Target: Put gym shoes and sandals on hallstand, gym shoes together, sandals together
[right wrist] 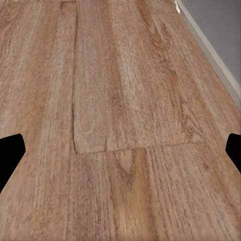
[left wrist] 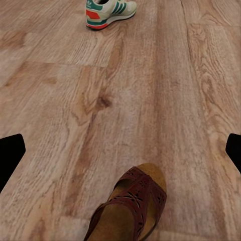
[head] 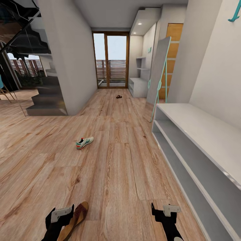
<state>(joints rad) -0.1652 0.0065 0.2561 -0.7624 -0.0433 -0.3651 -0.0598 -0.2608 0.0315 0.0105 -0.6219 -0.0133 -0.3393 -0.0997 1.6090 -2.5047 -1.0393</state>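
Observation:
One gym shoe [head: 84, 142] lies alone on the corridor floor [head: 120, 160], white with green stripes; it appears again in the left wrist view [left wrist: 109, 12]. A brown sandal [head: 76, 219] lies just right of my left gripper [head: 61, 217], and its strap [left wrist: 131, 211] sits below and between the open fingers [left wrist: 11, 155]. A second sandal [head: 118, 96] rests far down the corridor near the glass door. The hallstand [head: 201, 134] runs along the right wall, its shelves bare. My right gripper [head: 164, 214] hangs open over bare floor [right wrist: 120, 125], close to the hallstand's lower edge [right wrist: 221, 30].
A slim teal ladder-like frame [head: 160, 77] leans just beyond the hallstand. A dark staircase [head: 47, 97] and a wall corner [head: 75, 67] stand at the left. A white shelf unit [head: 138, 86] sits by the glass door [head: 110, 60].

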